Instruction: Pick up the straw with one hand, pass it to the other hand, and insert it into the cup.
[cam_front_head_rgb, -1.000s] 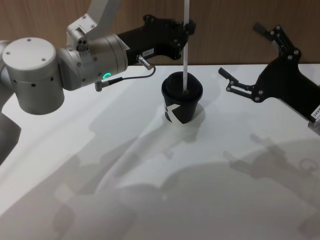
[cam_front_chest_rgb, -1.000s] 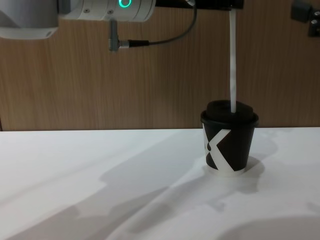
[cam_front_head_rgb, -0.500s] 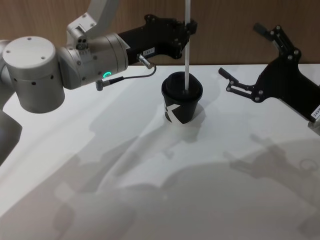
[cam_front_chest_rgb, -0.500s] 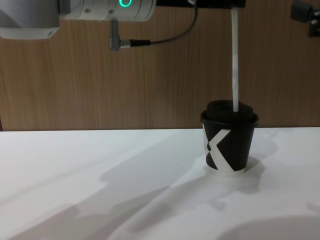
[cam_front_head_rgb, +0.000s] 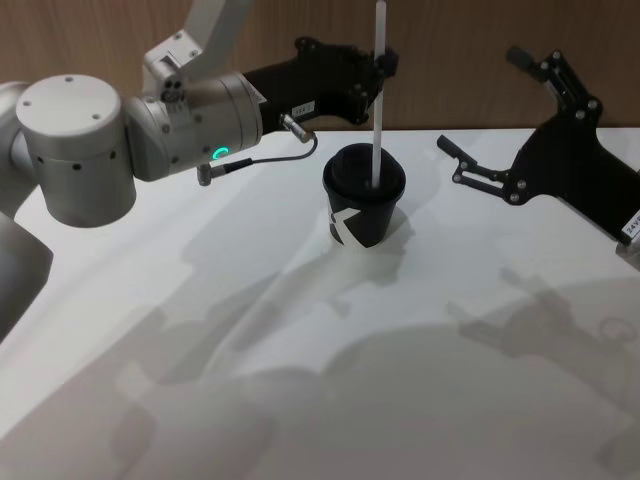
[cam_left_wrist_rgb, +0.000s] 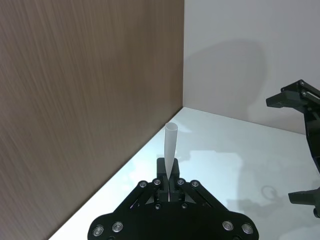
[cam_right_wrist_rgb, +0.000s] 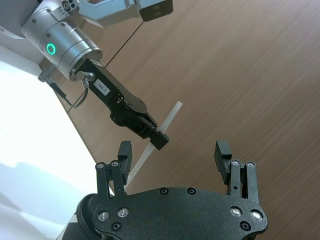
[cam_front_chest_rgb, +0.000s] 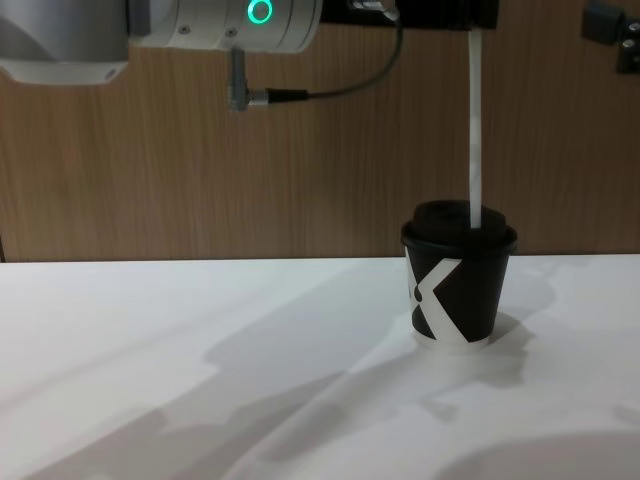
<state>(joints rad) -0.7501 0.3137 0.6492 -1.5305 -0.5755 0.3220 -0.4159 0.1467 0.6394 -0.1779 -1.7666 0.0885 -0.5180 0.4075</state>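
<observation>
the left claw (cam_front_head_rgb: 378, 66), in the upper middle of the head view, is clamped on the straw (cam_front_head_rgb: 378, 95), pinching it near its upper end with a short stub poking out above the fingers, as the left wrist view shows. from there the straw runs down nearly upright, and its lower tip meets the domed lid of the cup (cam_front_head_rgb: 362, 205), which stands on the white surface (cam_front_head_rgb: 200, 330) in the middle of the frame. in the chest view the tip sits at the top of the lid, right of centre; i cannot tell how deep it has gone.

the straw looks light and thin-walled, stiff along its length but easy to bow or crush, so a high, gentle pinch like this one seems right, though a hold that far up may let the tip wander. the cup looks light too, and a sideways push from the straw could tip or slide it.

the right claw (cam_front_head_rgb: 480, 120) hangs at the right of the head view, jaws spread and empty, well apart from the cup.
</observation>
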